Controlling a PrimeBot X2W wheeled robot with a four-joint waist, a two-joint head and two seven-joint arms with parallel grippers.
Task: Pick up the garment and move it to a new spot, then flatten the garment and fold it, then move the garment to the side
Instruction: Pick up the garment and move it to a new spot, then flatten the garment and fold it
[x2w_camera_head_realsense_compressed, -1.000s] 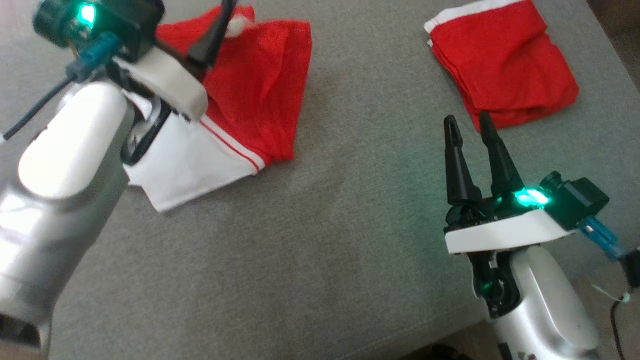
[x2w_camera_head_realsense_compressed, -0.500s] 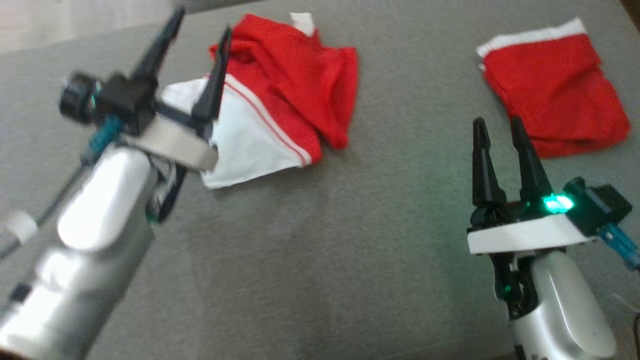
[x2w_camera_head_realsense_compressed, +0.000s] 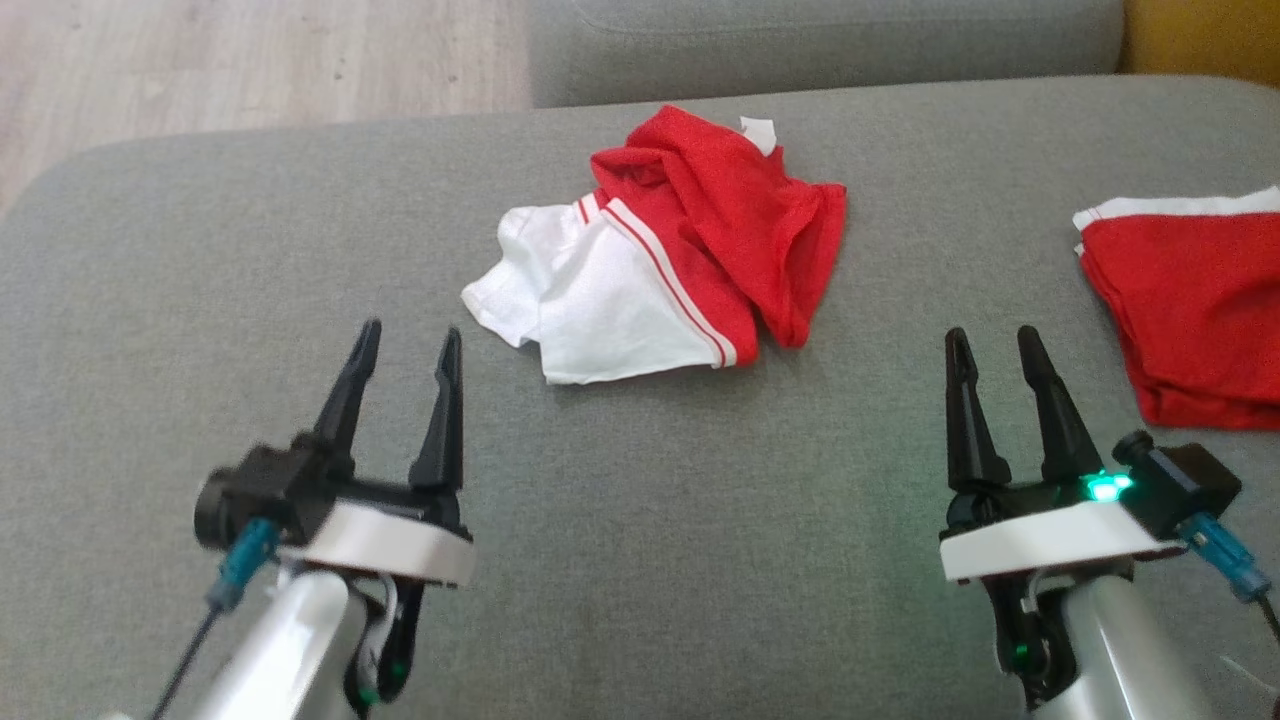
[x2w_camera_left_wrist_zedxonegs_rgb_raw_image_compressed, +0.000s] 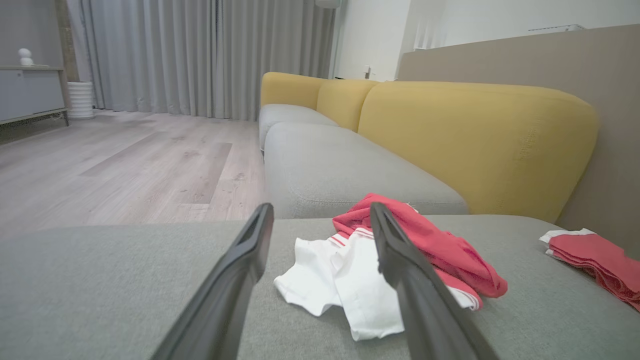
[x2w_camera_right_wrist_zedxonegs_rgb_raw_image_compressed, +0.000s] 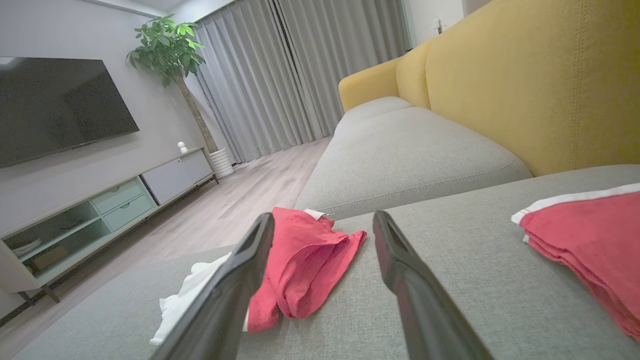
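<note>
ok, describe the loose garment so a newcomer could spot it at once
Start at the wide grey sofa cushion. Near its middle, toward the far edge, lies a crumpled garment. Unlike the neatly folded red garment at the cushion's right edge, this one is bunched up and half white, with thin red stripes where white meets red.

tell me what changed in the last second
The left tool pulled back from over the crumpled garment toward the robot and now hovers open, apart from it. The head view shifted too. The right tool stayed open; the folded garment stayed put.
</note>
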